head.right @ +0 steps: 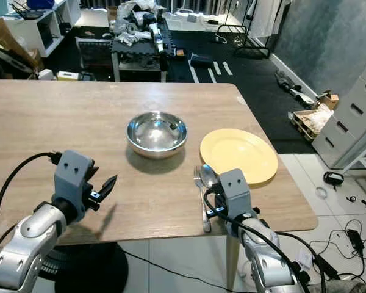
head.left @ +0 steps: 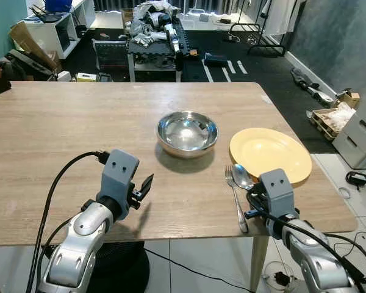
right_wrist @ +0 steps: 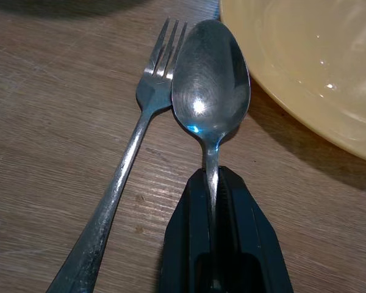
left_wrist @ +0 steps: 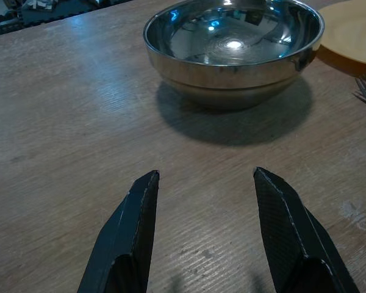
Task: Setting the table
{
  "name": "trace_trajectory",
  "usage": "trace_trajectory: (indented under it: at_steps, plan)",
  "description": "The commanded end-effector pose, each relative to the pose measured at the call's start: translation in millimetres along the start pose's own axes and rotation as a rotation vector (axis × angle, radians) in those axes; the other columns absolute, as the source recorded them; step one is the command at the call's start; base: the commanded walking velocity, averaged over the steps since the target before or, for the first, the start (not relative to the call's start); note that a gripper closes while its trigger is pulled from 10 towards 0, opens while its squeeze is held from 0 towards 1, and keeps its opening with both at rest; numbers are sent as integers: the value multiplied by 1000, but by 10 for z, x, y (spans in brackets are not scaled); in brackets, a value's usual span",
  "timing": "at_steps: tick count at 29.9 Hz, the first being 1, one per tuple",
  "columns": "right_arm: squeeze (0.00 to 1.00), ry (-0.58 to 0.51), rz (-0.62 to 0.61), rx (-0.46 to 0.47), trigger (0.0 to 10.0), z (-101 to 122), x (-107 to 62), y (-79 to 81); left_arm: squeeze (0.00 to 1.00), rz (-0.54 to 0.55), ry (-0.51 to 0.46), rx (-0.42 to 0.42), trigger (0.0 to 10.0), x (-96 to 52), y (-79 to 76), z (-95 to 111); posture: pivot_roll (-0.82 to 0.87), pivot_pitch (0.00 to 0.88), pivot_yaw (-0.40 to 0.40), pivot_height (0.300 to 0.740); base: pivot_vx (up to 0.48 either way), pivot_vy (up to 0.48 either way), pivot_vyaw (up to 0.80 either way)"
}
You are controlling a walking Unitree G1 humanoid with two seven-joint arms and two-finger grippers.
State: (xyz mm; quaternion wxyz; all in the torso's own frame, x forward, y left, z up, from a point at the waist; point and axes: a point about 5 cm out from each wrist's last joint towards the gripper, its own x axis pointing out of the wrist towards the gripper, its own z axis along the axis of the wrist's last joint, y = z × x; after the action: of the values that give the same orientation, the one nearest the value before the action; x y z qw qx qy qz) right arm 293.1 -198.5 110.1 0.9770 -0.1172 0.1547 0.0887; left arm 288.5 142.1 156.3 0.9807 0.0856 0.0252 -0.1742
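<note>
A steel bowl (head.left: 187,133) sits mid-table, with a yellow plate (head.left: 270,154) to its right. Beside the plate's left rim lie a fork (head.left: 235,198) and a spoon (right_wrist: 210,85), side by side on the wood. My right gripper (right_wrist: 212,183) is shut on the spoon's handle, the spoon's bowl pointing away from me next to the plate (right_wrist: 305,67). My left gripper (left_wrist: 204,183) hovers open over bare table in front of the bowl (left_wrist: 233,46), nothing between its fingers (left_wrist: 131,226).
The wooden table (head.left: 61,134) has its front edge just under both arms and its right edge past the plate. Beyond it stand a cluttered dark cart (head.left: 152,36), shelves (head.left: 49,30) at the left, and drawers (head.left: 360,137) at the right.
</note>
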Motion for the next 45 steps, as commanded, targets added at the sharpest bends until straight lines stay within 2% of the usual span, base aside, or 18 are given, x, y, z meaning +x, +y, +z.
trace_trajectory:
  at_steps: [1, 8, 13, 14, 16, 17, 24, 38, 45]
  plan:
    - [0, 59, -25, 19, 10000, -117, -1, -32, 0, -6, 8, -5, 10000, -13, -29, -7, -26, 29, 36, 740, 0, 0, 0]
    - [0, 70, -67, 42, 10000, -132, 12, -44, 0, -5, 8, -6, 10000, -13, -32, -7, -26, 29, 38, 740, 0, 0, 0]
    - [0, 63, -95, 124, 10000, -116, 58, 5, 0, -7, 9, -7, 10000, -9, -41, -8, -24, 29, 39, 740, 0, 0, 0]
    - [0, 62, -99, 168, 10000, -107, 79, 41, 0, -8, 9, -8, 10000, -8, -42, -8, -23, 30, 39, 740, 0, 0, 0]
    - [0, 56, -89, 180, 10000, -95, 85, 63, 0, -8, 8, -8, 10000, -8, -43, -8, -21, 30, 38, 740, 0, 0, 0]
    - [0, 51, -74, 223, 10000, -75, 95, 105, 0, -7, 8, -8, 10000, -8, -43, -8, -22, 30, 38, 740, 0, 0, 0]
    - [0, 51, -66, 247, 10000, -64, 105, 124, 0, -6, 8, -8, 10000, -9, -50, -6, -22, 30, 37, 740, 0, 0, 0]
    - [0, 61, -153, 308, 10000, -88, 121, 72, 0, -8, 8, -10, 10000, -11, -68, -7, -22, 33, 36, 740, 0, 0, 0]
    - [0, 63, -152, 304, 10000, -98, 116, 69, 0, -8, 8, -11, 10000, -8, -70, -7, -24, 33, 36, 740, 0, 0, 0]
